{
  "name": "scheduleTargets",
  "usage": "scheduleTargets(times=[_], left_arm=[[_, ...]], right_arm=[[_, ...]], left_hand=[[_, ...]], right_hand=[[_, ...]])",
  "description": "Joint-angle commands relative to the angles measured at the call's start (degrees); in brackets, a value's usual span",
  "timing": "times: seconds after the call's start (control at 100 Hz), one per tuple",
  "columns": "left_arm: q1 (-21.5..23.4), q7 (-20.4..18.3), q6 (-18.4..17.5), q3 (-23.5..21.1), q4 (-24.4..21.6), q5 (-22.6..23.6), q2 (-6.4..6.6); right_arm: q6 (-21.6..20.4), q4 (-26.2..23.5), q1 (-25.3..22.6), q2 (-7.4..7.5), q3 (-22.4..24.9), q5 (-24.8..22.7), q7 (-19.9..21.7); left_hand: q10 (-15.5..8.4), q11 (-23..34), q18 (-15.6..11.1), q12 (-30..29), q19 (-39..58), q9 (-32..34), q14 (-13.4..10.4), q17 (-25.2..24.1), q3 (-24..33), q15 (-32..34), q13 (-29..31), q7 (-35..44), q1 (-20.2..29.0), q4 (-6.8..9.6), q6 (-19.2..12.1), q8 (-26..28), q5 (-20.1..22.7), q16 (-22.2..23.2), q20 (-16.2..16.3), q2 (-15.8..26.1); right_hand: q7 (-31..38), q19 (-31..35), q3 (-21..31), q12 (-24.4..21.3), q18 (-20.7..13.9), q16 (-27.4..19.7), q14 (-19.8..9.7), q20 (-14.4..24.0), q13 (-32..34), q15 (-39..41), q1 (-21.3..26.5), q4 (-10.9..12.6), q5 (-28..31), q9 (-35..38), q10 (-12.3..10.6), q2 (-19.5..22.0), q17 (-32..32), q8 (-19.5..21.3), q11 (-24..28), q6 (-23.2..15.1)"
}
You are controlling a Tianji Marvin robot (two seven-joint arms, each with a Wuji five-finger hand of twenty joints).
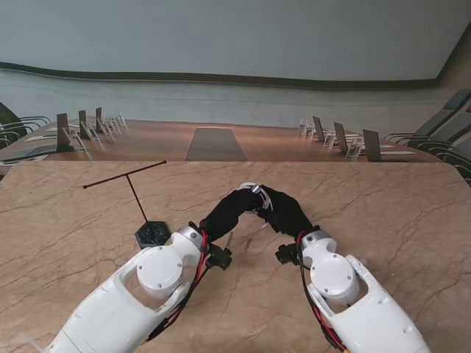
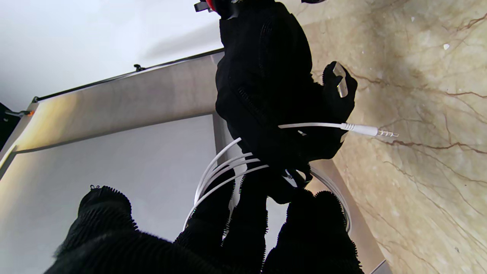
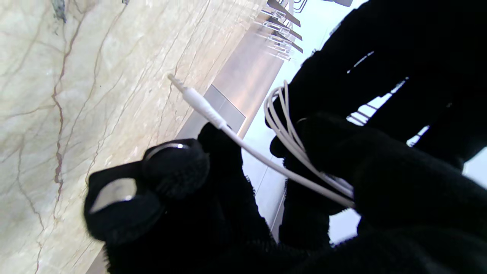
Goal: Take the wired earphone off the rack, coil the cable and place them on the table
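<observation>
- The thin black T-shaped wire rack (image 1: pixel 132 185) on its dark hexagonal base stands bare at the left of the beige veined marble bench (image 1: pixel 383 213), so the earphone is already off it.
- The white wired earphone cable (image 2: pixel 224 167) is held in the air between both black-gloved hands, over the middle of the bench, gathered into several loops.
- The left robot hand (image 1: pixel 229 209) has its fingers (image 2: pixel 243 213) passed through the loops and spread inside them; it seems to act as the former that keeps the coil round.
- The right robot hand (image 1: pixel 283 209) is clenched on the same bundle, with the free tail running across its fingers (image 3: pixel 175 167); this likely lets it feed the last length onto the coil.
- The white jack plug (image 2: pixel 371 131) sticks out free beyond the right hand, above the bench and not touching it.
- The earbuds cannot be made out.
- In my judgement, coiling is nearly finished; tucking in the tail and setting down remain.
</observation>
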Motion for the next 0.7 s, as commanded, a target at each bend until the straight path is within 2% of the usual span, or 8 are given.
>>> scheduleTargets(times=[0.0,0.25,0.41,0.6,0.69], left_arm=[[-0.38,0.26,-0.93,0.07,-1.08,-0.28,-1.17],[-0.21,0.10,-1.41,-0.08,-1.53,-0.93,-1.13],[0.29,-0.52,-1.19,-0.49,-2.13,-1.02,-0.83],[0.90,-1.47,0.29,-1.02,-2.56,-0.33,-0.38],[1.07,-2.17,0.86,-1.19,-2.47,-0.10,-0.15]], right_arm=[[0.29,-0.78,-1.22,-0.53,-1.38,-0.44,1.09],[1.62,-0.18,-1.57,-0.50,-1.79,-1.20,1.13],[1.80,1.25,-0.95,-0.86,-1.73,-1.41,-0.12],[0.39,1.11,-0.82,-0.84,-0.01,-2.21,-1.01],[-0.33,0.46,-1.06,-0.65,1.12,-2.70,-0.94]], left_hand=[[-2.29,-6.43,-6.75,-2.60,-1.94,-3.86,-6.29,0.30,-0.05,0.89,0.27,1.91,1.02,-0.24,-2.96,0.19,0.03,-1.19,-1.27,-0.10],[-2.27,-6.14,-6.62,-2.60,-1.32,-3.68,-5.99,0.35,0.00,1.16,0.54,2.19,1.27,-0.22,-2.92,0.15,-0.04,-1.15,-0.91,-0.11],[-1.88,-5.94,-3.49,-2.51,5.93,-3.39,-4.91,1.38,-0.07,2.45,1.05,2.34,1.22,-0.22,-3.06,0.04,-0.12,-0.79,2.85,-0.01],[-1.16,-5.89,-2.63,-2.30,8.28,-2.39,-3.41,2.35,-0.06,4.01,1.98,2.00,1.26,-0.21,-2.63,-0.12,0.39,0.16,4.28,-0.02],[-1.11,-5.86,-2.66,-2.21,8.17,-2.26,-3.43,2.20,-0.08,4.08,1.97,1.83,1.22,-0.21,-2.54,-0.17,0.36,0.24,4.32,0.04]], right_hand=[[6.99,9.81,6.75,0.69,-7.35,0.22,6.73,-1.51,2.37,6.77,2.04,5.03,7.35,1.79,1.76,2.44,5.12,2.44,2.90,-8.17],[7.02,10.04,6.84,0.63,-7.12,0.04,6.88,-1.89,2.61,6.92,2.05,5.35,7.58,2.09,1.94,2.20,5.48,2.32,2.93,-8.08],[7.07,10.12,6.70,0.51,-6.88,-0.13,7.23,-2.22,2.57,6.93,2.26,5.31,7.64,1.99,2.13,2.23,5.48,2.26,2.87,-7.90],[7.03,10.16,6.70,0.43,-6.77,-0.21,7.21,-2.40,2.57,6.96,2.19,5.28,7.65,2.02,2.13,2.12,5.48,2.16,2.90,-7.89],[6.99,10.18,6.74,0.41,-6.76,-0.24,7.19,-2.47,2.57,6.98,2.16,5.27,7.53,2.09,2.12,2.13,5.48,2.14,2.93,-7.99]])
